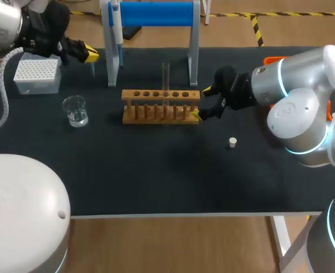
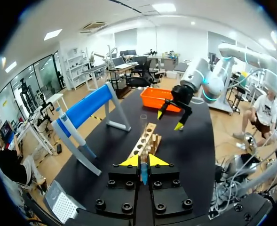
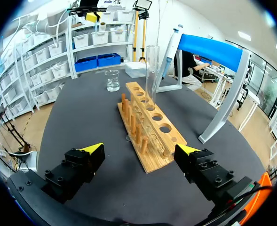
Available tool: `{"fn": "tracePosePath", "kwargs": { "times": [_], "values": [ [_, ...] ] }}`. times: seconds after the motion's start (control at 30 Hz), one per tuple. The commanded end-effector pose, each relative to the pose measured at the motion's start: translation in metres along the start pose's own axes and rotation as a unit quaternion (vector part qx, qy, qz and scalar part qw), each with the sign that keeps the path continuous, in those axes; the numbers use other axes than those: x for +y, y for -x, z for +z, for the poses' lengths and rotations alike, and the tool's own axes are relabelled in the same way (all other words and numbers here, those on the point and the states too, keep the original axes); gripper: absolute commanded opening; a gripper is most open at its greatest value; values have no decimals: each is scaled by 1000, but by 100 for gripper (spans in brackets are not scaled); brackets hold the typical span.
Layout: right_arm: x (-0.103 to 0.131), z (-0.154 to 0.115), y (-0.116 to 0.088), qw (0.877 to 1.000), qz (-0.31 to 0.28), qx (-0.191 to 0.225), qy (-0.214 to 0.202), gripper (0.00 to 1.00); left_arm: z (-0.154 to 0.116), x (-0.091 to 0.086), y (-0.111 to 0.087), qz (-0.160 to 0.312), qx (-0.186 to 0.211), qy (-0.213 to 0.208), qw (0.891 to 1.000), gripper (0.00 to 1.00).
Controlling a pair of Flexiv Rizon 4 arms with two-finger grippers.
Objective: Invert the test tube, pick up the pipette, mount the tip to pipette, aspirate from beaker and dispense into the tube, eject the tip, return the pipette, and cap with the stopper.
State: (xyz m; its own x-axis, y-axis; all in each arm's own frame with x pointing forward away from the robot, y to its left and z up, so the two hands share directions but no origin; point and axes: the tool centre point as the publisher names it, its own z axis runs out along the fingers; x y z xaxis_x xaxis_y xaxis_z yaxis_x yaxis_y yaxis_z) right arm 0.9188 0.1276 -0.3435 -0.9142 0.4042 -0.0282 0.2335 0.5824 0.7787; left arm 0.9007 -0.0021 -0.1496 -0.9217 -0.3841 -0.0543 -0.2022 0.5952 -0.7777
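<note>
Right, the test tube (image 1: 166, 77) stands upright in the wooden rack (image 1: 132, 94) with its open end up, so I'd call the inverting step done. The pipette (image 1: 116, 31) hangs on its stand (image 1: 156, 12), not yet picked up. My left tool (image 1: 90, 55) is at the back left beside the tip box (image 1: 37, 74), pinched narrow on what looks like a slim bluish tip (image 2: 143, 173). My right tool (image 1: 203, 102) is spread wide and empty, with the rack's right end just ahead of its fingers, apparently not touching. By my reckoning nearly everything is left: mounting, drawing from the beaker (image 1: 75, 111), dispensing, ejecting, returning, and capping with the stopper (image 1: 232, 142), which sits alone on the counter (image 1: 156, 170) near my right arm. For room, the front of the counter is open. The back is tight: the stand's legs flank the tube, my left tool is close to the left leg, and an orange tray (image 1: 272, 60) sits behind my right arm.
</note>
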Motion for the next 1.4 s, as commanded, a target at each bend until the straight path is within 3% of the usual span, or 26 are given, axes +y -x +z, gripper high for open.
{"fn": "tracePosePath", "kwargs": {
  "times": [0.03,0.3,0.77,1.1,1.4],
  "values": [
    [0,0,0,1000,0,0,-1,100,1,-3,-2,1,4,3,1000,0],
    [0,0,0,1000,0,0,-1,100,19,-28,-37,19,41,27,999,0],
    [0,0,0,1000,0,0,-1,100,55,-79,-101,21,71,18,997,0],
    [0,0,0,1000,0,0,-1,100,76,-96,-138,10,93,5,996,0],
    [0,0,0,1000,0,0,-1,100,87,-108,-152,13,89,-8,996,0]
  ]
}}
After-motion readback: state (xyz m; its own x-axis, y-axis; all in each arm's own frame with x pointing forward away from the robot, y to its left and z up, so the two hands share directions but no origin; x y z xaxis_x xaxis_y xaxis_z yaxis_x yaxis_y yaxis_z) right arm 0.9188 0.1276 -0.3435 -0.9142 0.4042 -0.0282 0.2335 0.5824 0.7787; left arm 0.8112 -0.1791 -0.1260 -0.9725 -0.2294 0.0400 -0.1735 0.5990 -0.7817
